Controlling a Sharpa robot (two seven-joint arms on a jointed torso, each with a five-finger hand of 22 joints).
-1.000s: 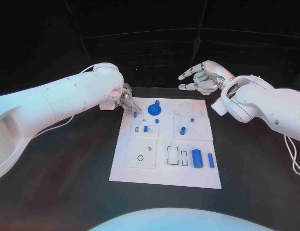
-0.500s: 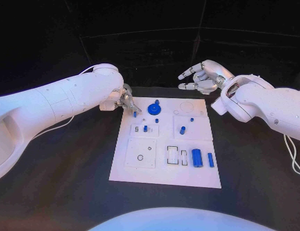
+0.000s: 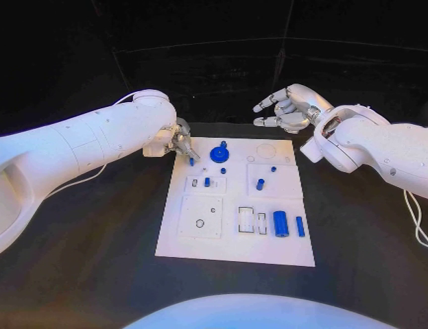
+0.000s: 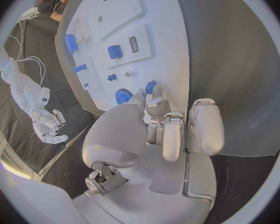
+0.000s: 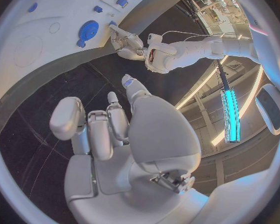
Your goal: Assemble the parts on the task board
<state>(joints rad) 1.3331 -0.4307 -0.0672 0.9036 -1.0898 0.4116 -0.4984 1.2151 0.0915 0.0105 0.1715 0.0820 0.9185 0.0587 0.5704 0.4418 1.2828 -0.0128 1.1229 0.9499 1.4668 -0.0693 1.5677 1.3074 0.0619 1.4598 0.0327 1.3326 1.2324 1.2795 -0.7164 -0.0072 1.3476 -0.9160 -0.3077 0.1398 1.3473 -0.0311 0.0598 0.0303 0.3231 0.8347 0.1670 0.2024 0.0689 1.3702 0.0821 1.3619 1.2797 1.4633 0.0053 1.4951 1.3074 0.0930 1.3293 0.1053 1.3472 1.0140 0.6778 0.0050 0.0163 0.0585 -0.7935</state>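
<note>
The white task board lies in the middle of the table. My left hand hovers at its far left corner and has a small blue peg close to its fingertips; the left wrist view shows the peg just beyond them. A blue gear stands just right of that peg. Several blue pegs stand mid-board, and a thick blue cylinder lies beside a slim one near the right edge. My right hand hangs above the table's far side, fingers apart, holding nothing.
Square white insert plates and a rectangular slot sit on the board's near half. Bare black table surrounds the board. A cable runs down the right side by my right arm.
My left hand has crept a little toward the board's far left corner. The right hand has hardly moved.
</note>
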